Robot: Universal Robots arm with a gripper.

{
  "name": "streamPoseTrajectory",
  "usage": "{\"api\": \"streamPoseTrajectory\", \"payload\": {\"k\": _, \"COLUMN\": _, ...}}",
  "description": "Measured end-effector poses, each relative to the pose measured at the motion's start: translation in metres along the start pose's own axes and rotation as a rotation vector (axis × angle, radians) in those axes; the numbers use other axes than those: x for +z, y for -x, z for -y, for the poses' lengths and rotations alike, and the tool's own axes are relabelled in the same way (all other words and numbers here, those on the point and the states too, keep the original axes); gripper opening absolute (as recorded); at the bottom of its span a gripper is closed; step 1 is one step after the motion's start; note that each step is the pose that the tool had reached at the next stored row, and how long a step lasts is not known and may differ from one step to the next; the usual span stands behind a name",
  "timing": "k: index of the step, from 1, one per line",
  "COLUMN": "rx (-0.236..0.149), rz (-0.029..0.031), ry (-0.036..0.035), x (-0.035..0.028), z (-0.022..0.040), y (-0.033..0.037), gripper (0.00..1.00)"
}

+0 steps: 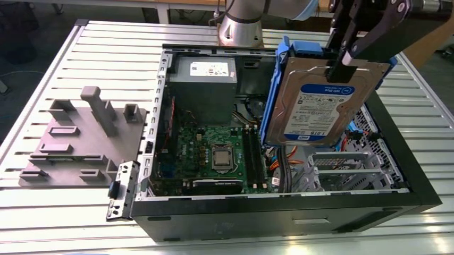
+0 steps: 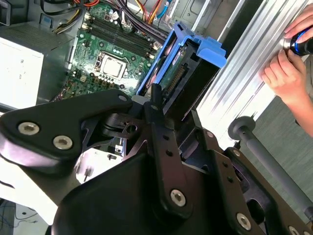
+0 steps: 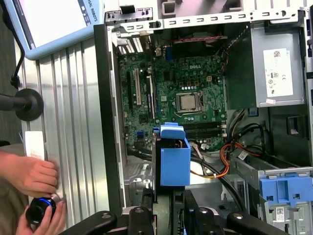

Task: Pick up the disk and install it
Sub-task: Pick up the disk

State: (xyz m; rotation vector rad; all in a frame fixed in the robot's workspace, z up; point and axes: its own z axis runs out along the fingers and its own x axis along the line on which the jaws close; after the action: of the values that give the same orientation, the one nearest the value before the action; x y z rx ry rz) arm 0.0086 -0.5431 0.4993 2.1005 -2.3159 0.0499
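Note:
The disk (image 1: 318,109), silver-grey with a white-and-blue label and blue side rails, hangs tilted above the right half of the open computer case (image 1: 284,204). My gripper (image 1: 343,65) comes down from the upper right of the exterior view and is shut on the disk's upper edge. In the second wrist view the disk's blue rail (image 2: 198,51) juts out past my black fingers (image 2: 155,98), over the motherboard. The first wrist view has the disk's blue end (image 3: 174,159) just beyond the gripper (image 3: 168,215), above the case's inside.
Inside the case lie a green motherboard (image 1: 212,154), a grey power-supply box (image 1: 202,79) and a metal drive cage (image 1: 341,164). Another blue caddy (image 3: 286,188) sits in its cage. A grey fixture plate (image 1: 78,138) lies at the exterior view's left. A person's hands (image 3: 29,178) hold a small device beside the case.

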Motion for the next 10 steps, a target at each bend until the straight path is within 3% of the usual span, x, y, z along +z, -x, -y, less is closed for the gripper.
{"api": "streamPoseTrajectory", "payload": {"k": 3, "rx": 0.000, "rz": 0.0000, "ry": 0.0000, "x": 0.0002, "z": 0.0059, "y": 0.0006, "gripper": 0.35}}
{"api": "streamPoseTrajectory", "payload": {"k": 10, "rx": 0.000, "rz": -0.0001, "ry": 0.0007, "x": 0.0008, "z": 0.0304, "y": 0.0030, "gripper": 0.35}}
